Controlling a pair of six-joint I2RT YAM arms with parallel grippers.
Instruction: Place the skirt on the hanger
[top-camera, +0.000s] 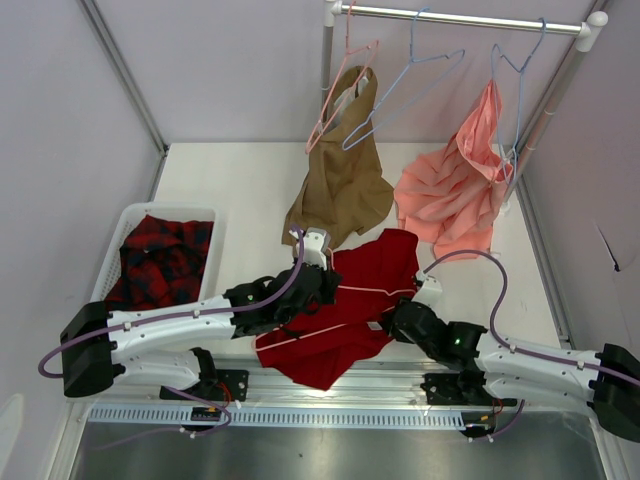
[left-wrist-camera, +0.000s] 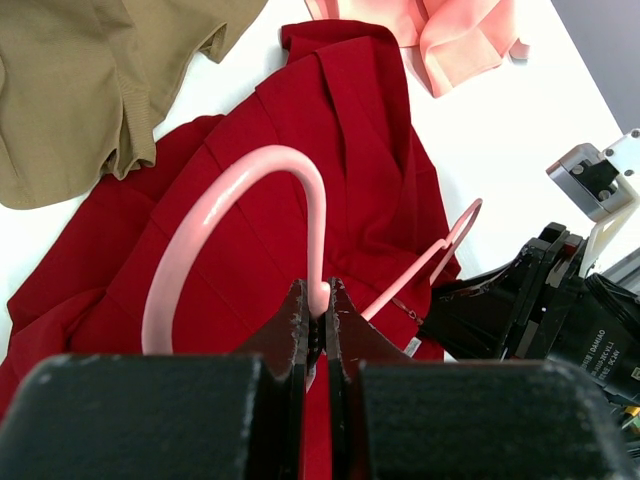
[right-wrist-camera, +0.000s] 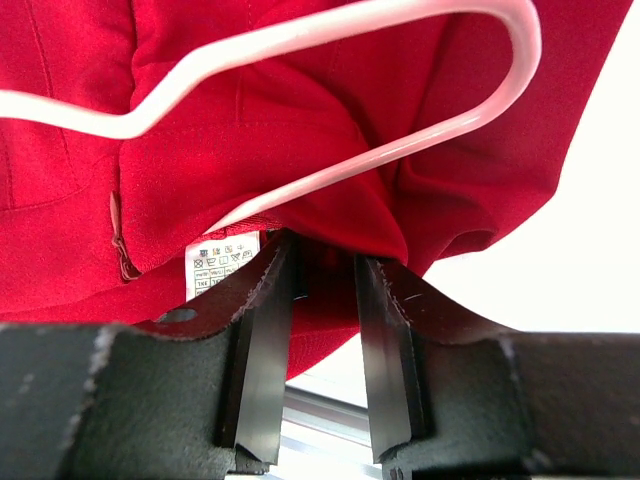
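Left gripper is clenched tight on the neck of the pink hanger, right below the hook. The hanger lies across the red skirt, which is spread flat on the table between the two arms. Right gripper has a fold of skirt by the care label between its tips, though I cannot tell if it is really pinching. The skirt is not yet hung on the hanger, so finishing the threading and lifting are both left.
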